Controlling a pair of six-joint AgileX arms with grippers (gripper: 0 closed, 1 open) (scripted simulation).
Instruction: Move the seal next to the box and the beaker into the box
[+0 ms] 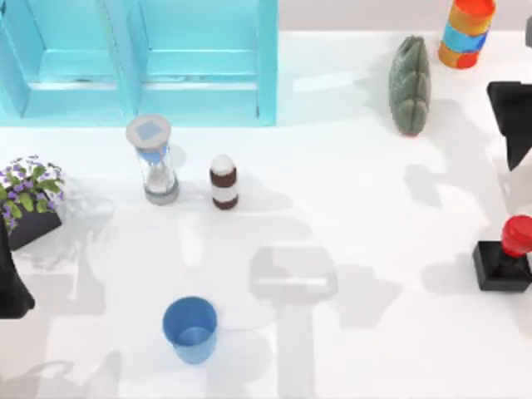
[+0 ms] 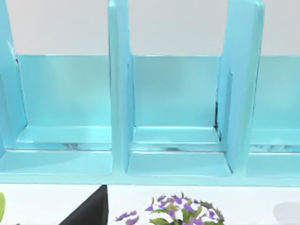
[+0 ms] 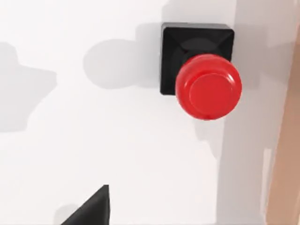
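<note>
The seal, a black block with a red knob, stands upright at the table's right edge; the right wrist view looks down on the seal. The blue beaker stands upright near the front, left of centre. The light blue box with its compartments lies at the back left, and its dividers face the left wrist camera. My right gripper hangs at the right edge, behind the seal. My left gripper sits at the left edge, well left of the beaker.
An hourglass and a brown-and-white bottle stand in front of the box. A pot of purple flowers is at the left edge. A green ribbed object and an orange-and-blue stacked cylinder sit at the back right.
</note>
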